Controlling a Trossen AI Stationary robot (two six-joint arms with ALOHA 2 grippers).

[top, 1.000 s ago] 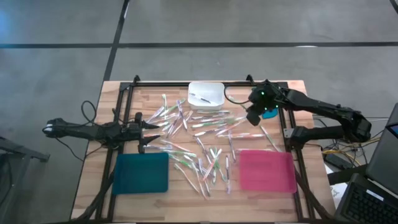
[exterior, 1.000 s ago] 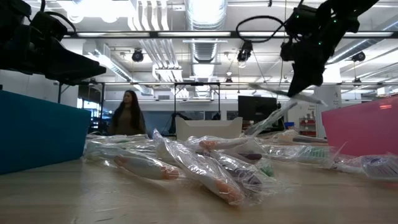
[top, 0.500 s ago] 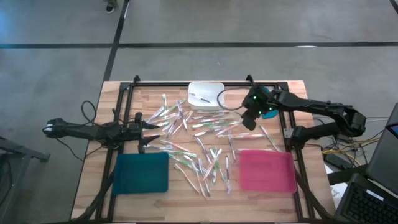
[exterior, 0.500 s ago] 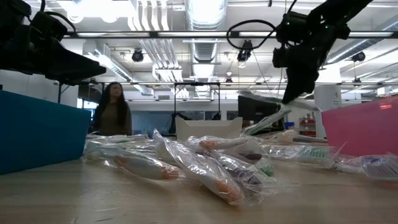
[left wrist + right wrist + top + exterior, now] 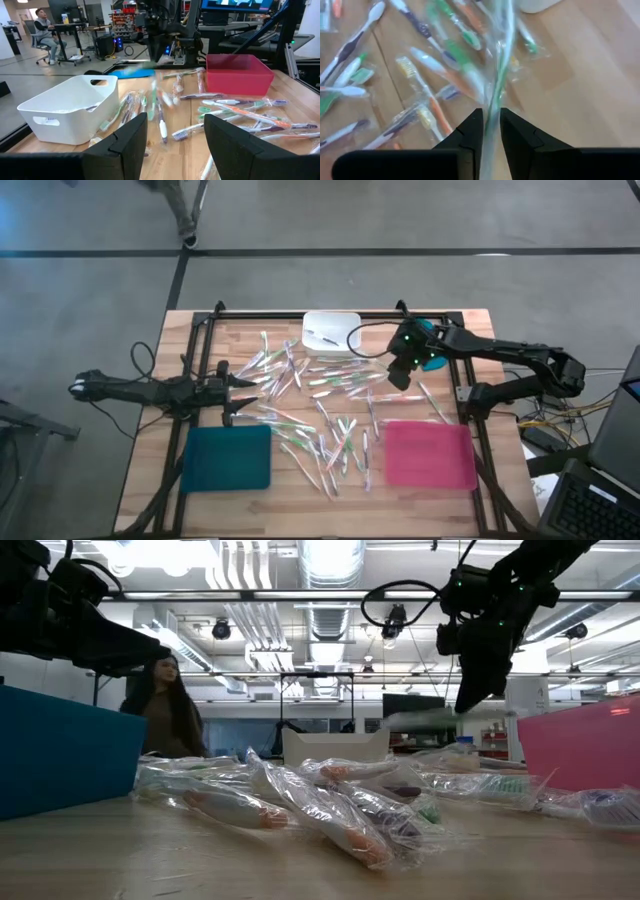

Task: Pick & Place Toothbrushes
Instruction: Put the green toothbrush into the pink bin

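Many wrapped toothbrushes (image 5: pixel 320 405) lie scattered on the wooden table between the white bin (image 5: pixel 332 333) and the two trays. My right gripper (image 5: pixel 397 378) hangs slanting down over the pile's right part, to the right of the bin. Its fingers stand slightly apart. One wrapped green toothbrush (image 5: pixel 500 65) runs through the gap, and in the low view this toothbrush (image 5: pixel 420 721) is a level blur just under the fingertips. My left gripper (image 5: pixel 240 387) waits open and level at the table's left side, holding nothing. My right gripper (image 5: pixel 491 117) has the wrapped toothbrush's near end (image 5: pixel 490 130) in the narrow gap between its fingers, which point down at a slant. The toothbrush is blurred, and I cannot tell whether the fingers touch it. It is clear of the table.
A teal tray (image 5: pixel 229 457) stands at the near left and a pink tray (image 5: pixel 430 455) at the near right. A black frame (image 5: pixel 300 313) rims the table. A person (image 5: pixel 165 705) is in the room beyond it.
My right gripper has moved a little down and toward the table's left with the toothbrush. The toothbrush hung slanting from the fingers; now it shows as a level blur just below them. The person in the room behind has walked across.
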